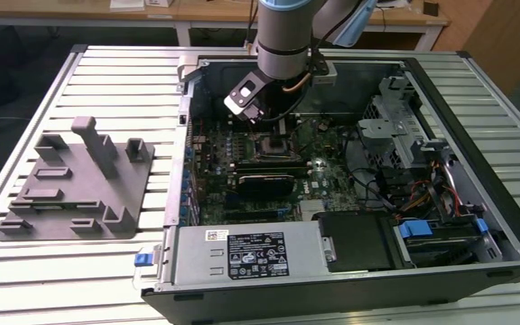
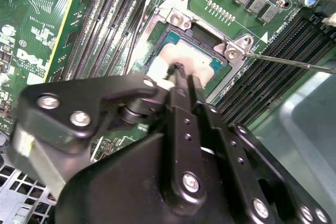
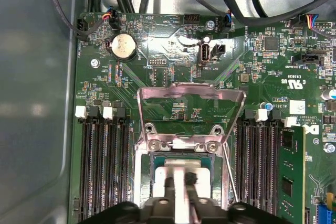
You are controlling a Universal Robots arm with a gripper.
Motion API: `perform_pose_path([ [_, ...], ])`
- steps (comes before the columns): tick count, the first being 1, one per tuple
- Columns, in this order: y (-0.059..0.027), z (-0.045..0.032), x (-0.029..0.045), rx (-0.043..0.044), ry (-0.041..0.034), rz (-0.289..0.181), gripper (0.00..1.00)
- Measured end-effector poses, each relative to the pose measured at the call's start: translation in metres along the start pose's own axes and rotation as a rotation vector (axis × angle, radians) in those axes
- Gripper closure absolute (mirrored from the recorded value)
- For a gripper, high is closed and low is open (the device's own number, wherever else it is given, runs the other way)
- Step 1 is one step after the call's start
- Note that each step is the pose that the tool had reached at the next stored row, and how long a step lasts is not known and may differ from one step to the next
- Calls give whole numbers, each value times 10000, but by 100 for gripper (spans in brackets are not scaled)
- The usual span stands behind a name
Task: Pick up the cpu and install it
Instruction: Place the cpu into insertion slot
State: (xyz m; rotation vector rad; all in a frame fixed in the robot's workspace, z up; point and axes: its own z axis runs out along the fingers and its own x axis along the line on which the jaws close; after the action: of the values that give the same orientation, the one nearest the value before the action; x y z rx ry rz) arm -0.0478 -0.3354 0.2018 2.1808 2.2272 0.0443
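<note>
cpu (image 3: pixel 203 171): lies flat in the socket (image 3: pixel 143 177).
gripper (image 3: pixel 180 182): directly above the socket, over the cpu's middle.
fingers (image 3: pixel 169 190): narrowly parted, gap narrower than the cpu, clasping nothing visible.

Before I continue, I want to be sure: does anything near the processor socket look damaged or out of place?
Nothing stands out. The metal cover is flipped open, and the cpu sits at the socket under the gripper; no damage shows.
</note>
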Motion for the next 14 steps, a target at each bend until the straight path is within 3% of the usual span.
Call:
perform_pose_path([
  [1, 0, 0, 0, 0, 0, 0, 77],
  [3, 0, -1, 0, 0, 0, 0, 89],
  [14, -1, 7, -1, 1, -2, 0, 89],
])
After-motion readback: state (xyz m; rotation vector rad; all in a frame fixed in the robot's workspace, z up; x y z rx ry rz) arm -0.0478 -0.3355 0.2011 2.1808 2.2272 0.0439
